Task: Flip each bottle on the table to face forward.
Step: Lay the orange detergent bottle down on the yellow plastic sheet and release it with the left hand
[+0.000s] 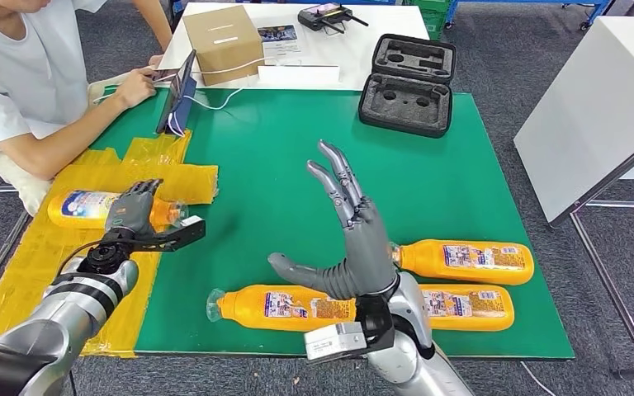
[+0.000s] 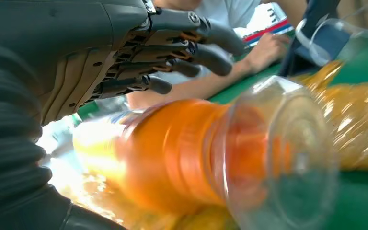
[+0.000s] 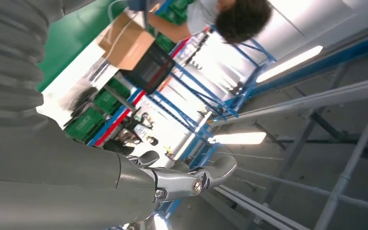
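Several orange bottles lie on their sides. One bottle [image 1: 81, 208] rests on the yellow sheet at the left; my left hand [image 1: 132, 210] lies over its neck end. Up close, its fingers [image 2: 182, 48] stretch out above the orange bottle [image 2: 182, 153] and its clear cap [image 2: 287, 158], not curled round it. My right hand [image 1: 353, 239] is raised, open and holding nothing, above the front bottles; its fingertips [image 3: 191, 179] point toward the ceiling. One bottle [image 1: 285, 307] lies under its thumb, one [image 1: 465, 261] to its right, and a third [image 1: 470, 303] is partly hidden behind the wrist.
A person [image 1: 16, 91] sits at the far left with a hand by an upright tablet [image 1: 177, 92]. A cardboard box [image 1: 223, 41] and an open black foam case [image 1: 409, 82] stand at the back. A white table [image 1: 594, 107] stands to the right. The green mat [image 1: 297, 165] spans the middle.
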`<state>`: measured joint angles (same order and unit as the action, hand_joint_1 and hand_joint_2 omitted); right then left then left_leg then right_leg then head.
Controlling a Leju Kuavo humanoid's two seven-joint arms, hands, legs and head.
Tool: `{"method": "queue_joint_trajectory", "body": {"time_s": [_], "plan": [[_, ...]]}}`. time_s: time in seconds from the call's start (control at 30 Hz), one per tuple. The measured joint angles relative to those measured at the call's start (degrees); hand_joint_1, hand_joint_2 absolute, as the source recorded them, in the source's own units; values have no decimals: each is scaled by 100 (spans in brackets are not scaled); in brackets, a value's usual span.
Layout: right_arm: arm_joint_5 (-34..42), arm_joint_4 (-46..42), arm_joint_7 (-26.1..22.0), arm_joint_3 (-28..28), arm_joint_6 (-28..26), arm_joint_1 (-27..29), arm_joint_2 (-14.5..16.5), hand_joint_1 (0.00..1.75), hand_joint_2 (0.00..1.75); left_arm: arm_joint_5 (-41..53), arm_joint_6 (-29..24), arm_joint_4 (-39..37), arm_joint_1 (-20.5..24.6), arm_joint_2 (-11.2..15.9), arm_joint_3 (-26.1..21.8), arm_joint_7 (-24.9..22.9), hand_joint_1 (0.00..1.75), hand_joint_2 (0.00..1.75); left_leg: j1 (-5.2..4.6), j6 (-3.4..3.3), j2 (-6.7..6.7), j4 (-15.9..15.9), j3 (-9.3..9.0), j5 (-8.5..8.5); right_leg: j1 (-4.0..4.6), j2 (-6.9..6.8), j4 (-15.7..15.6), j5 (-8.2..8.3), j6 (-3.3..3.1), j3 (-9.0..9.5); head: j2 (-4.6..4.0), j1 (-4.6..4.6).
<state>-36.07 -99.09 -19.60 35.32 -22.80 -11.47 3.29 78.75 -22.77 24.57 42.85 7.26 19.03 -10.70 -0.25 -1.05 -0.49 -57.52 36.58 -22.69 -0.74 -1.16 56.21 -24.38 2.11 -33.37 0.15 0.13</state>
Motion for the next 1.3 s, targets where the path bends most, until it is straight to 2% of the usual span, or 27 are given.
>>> {"method": "queue_joint_trajectory", "body": {"time_s": [0.17, 0.5, 0.63, 0.77, 0.83, 0.9, 0.97, 1.0, 1.07, 1.17, 1.3], "plan": [[-125, 60, 82, 0, 7, 0, -11, 0, 175, -135, -138, 0, -6, -77, -312, 186, 0, 175, 0, 0, 0, 0, 0, 0, 0, 0, 0, 0, 0, -1, 0, 0], [-147, 102, 93, 0, 10, 0, -35, 0, 175, -157, -151, 1, -23, -131, -485, 227, 0, 175, 0, 0, -1, 0, 0, 0, 0, 0, 0, 0, 0, 0, 0, 0], [-315, 131, 246, 0, 99, 2, -47, 0, 175, -406, -326, 89, -103, -166, -607, 595, 0, 175, 0, 0, -1, 0, 0, 0, 0, 0, -1, 0, 0, 0, 0, -1], [-602, 195, 467, 0, 322, 6, -65, 0, 0, -853, -322, 436, -325, -257, -825, 1089, 0, 175, 0, 0, 0, 0, 0, 0, 0, 0, -1, 0, 0, 0, 0, 0], [-773, 235, 571, 1, 464, 19, -81, 0, 0, -1338, -311, 772, -541, -321, -945, 1528, 0, 175, -1, 0, 1, 0, 0, -1, -1, 0, -1, 0, 0, 0, 0, -1], [-1003, 295, 695, 17, 678, 62, -115, 0, 0, -2268, -251, 1422, -911, -400, -1104, 2253, 0, 175, -2, 0, 3, 0, 0, -2, -2, 2, -2, 0, 0, -1, 0, -1], [-1414, 396, 901, 80, 949, 146, -196, 0, 0, -3410, -172, 2410, -1430, -488, -1288, 3007, 0, 175, -2, 1, 7, 0, 1, -5, -2, 4, -4, -1, 0, -3, 0, 0], [-1675, 467, 1005, 121, 1038, 208, -257, 0, 0, -3822, -142, 2953, -1700, -530, -1366, 3226, 0, 175, -2, 1, 8, 0, 1, -7, -2, 5, -5, -2, 0, -4, 0, 0], [-2120, 643, 1145, 202, 1074, 355, -393, 0, 0, -4196, -82, 4046, -2212, -592, -1491, 3356, 0, 175, -2, 3, 8, 0, 3, -13, -2, 6, -8, -4, 0, -5, 0, 0], [-2484, 928, 1245, 293, 1015, 523, -601, 0, 0, -4080, -137, 5295, -2828, -646, -1605, 3324, 0, 175, -3, 4, 7, 1, 6, -20, -2, 5, -10, -6, 0, -9, 0, -1], [-2762, 1180, 1345, 423, 1140, 542, -798, 0, 0, -4101, -357, 6105, -3241, -711, -1651, 3483, 0, 175, -1, 4, 2, 2, 5, -19, -1, 3, -10, -7, 0, -7, 0, -1]]}}
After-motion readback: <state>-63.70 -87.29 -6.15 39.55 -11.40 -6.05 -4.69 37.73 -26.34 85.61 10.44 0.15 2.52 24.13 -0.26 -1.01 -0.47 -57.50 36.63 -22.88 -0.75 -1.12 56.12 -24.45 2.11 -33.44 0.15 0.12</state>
